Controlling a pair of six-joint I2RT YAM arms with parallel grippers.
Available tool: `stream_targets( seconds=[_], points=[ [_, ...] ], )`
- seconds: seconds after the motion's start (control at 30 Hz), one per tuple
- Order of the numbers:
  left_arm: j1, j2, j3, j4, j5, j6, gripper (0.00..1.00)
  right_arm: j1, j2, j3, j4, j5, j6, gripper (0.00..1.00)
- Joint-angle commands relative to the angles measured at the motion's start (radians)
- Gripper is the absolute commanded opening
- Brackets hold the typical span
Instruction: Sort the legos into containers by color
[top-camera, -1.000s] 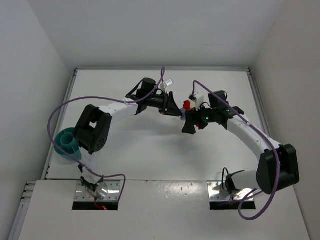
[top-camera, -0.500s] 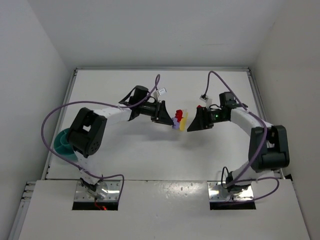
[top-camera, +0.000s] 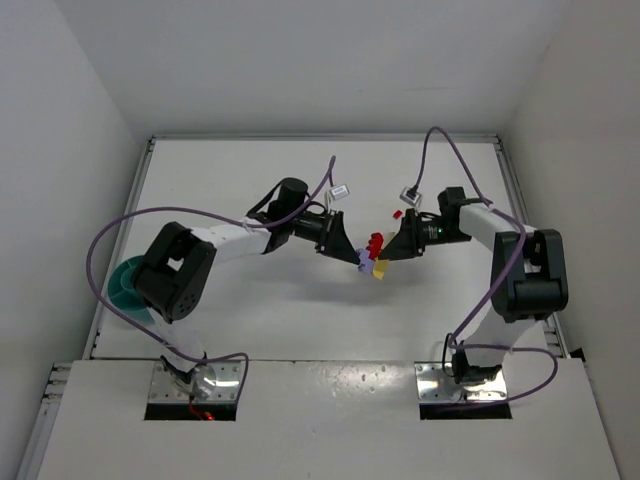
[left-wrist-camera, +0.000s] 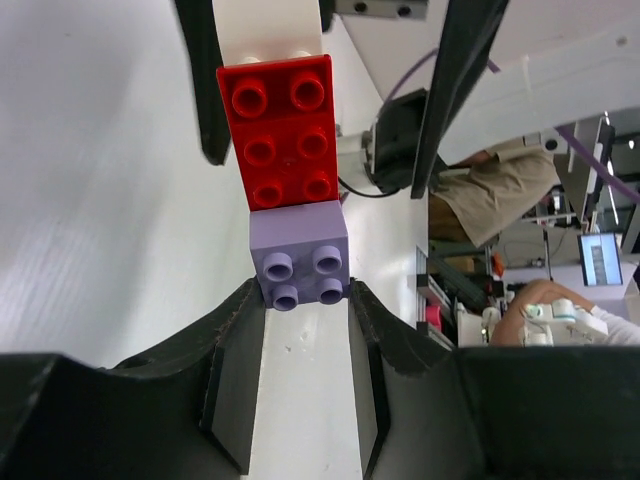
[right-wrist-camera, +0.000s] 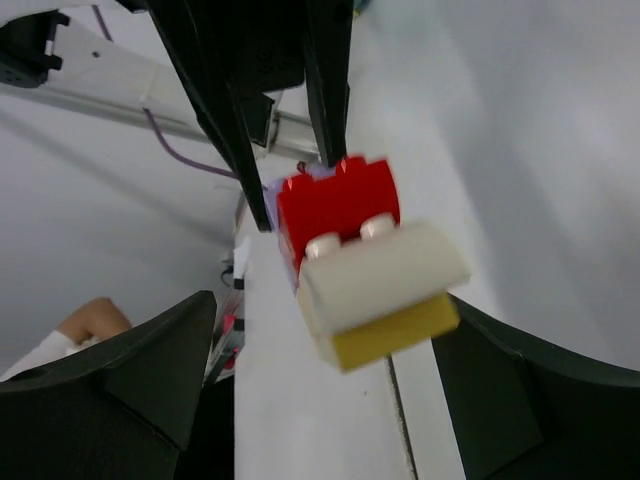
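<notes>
My left gripper (left-wrist-camera: 303, 295) is shut on a purple brick (left-wrist-camera: 298, 255), the near end of a joined stack of legos. A red brick (left-wrist-camera: 282, 130) is fixed beyond the purple one, then a white brick (right-wrist-camera: 380, 275) and a yellow one (right-wrist-camera: 395, 330). In the top view the stack (top-camera: 372, 258) hangs above mid-table between my left gripper (top-camera: 352, 258) and right gripper (top-camera: 388, 250). My right gripper (right-wrist-camera: 325, 310) stands open, its fingers wide on either side of the yellow-white end and touching nothing. The teal bowl (top-camera: 120, 285) sits at the left edge, partly hidden by the left arm.
A tiny red lego (top-camera: 397, 213) lies on the table beside the right forearm. Purple cables loop over both arms. The white walls stand close on the left, back and right of the table (top-camera: 300, 320).
The left gripper has carried the stack a little nearer. The right arm has folded its elbow back and slightly to the left, and its open gripper is again at the stack's far end.
</notes>
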Motion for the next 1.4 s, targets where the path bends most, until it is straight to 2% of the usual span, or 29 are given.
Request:
stream_targets(
  seconds=[0.0,0.07,0.17,0.2,0.23,0.27,0.37,0.4,0.5,0.7,0.93,0.97,1.03,1.07,1.1,1.17,1.2,1.23,1.3,1.37],
  points=[
    [-0.025,-0.050,0.032,0.078,0.047,-0.010,0.00,-0.012,0.076,0.105,-0.262,-0.125,-0.266,0.86],
    [-0.043,-0.050,0.032,0.078,0.047,-0.010,0.00,-0.012,0.116,0.156,-0.362,-0.145,-0.409,0.86],
    [-0.044,-0.050,0.032,0.078,0.047,-0.010,0.00,-0.012,0.170,0.211,-0.525,-0.159,-0.575,0.78],
    [-0.044,-0.050,0.032,0.078,0.047,-0.010,0.00,-0.012,0.170,0.211,-0.545,-0.159,-0.595,0.67],
    [-0.044,-0.050,0.032,0.078,0.047,-0.010,0.00,-0.012,0.170,0.211,-0.554,-0.159,-0.606,0.61],
    [-0.044,-0.050,0.032,0.078,0.038,-0.010,0.00,-0.012,0.170,0.211,-0.554,-0.159,-0.606,0.51],
    [-0.044,-0.050,0.032,0.078,0.038,-0.010,0.00,-0.012,0.159,0.202,-0.545,-0.159,-0.606,0.39],
    [-0.044,-0.050,0.032,0.078,0.038,-0.010,0.00,-0.012,0.159,0.193,-0.545,-0.159,-0.606,0.32],
    [-0.044,-0.050,0.032,0.061,0.029,-0.001,0.00,-0.021,0.150,0.193,-0.545,-0.159,-0.606,0.18],
    [-0.008,-0.095,-0.045,0.029,-0.004,0.042,0.00,-0.066,0.141,0.202,-0.556,-0.140,-0.606,0.04],
    [0.107,-0.173,-0.076,-0.071,-0.037,0.125,0.00,-0.110,0.132,0.191,-0.556,-0.131,-0.606,0.02],
    [0.143,-0.182,-0.064,-0.113,-0.037,0.190,0.00,-0.119,0.121,0.191,-0.556,-0.120,-0.606,0.02],
    [0.186,-0.210,-0.005,-0.317,-0.074,0.290,0.00,-0.131,0.104,0.191,-0.556,-0.111,-0.606,0.02],
    [0.211,-0.221,0.021,-0.403,-0.092,0.413,0.00,-0.132,0.092,0.182,-0.556,-0.090,-0.606,0.02],
    [0.258,-0.234,0.079,-0.586,-0.167,0.478,0.00,-0.132,0.062,0.182,-0.556,-0.081,-0.606,0.02],
    [0.303,-0.283,0.139,-0.753,-0.279,0.594,0.00,-0.132,0.037,0.171,-0.531,-0.048,-0.595,0.02],
    [0.349,-0.299,0.172,-0.911,-0.333,0.708,0.00,-0.141,0.028,0.162,-0.531,-0.048,-0.584,0.02],
    [0.375,-0.317,0.227,-0.975,-0.429,0.753,0.00,-0.141,0.014,0.162,-0.531,-0.022,-0.584,0.02],
    [0.464,-0.368,0.266,-1.141,-0.532,0.871,0.00,-0.150,-0.001,0.153,-0.522,-0.004,-0.575,0.02],
    [0.527,-0.400,0.277,-1.210,-0.676,0.930,0.00,-0.150,-0.029,0.142,-0.505,0.025,-0.552,0.02]
  ],
)
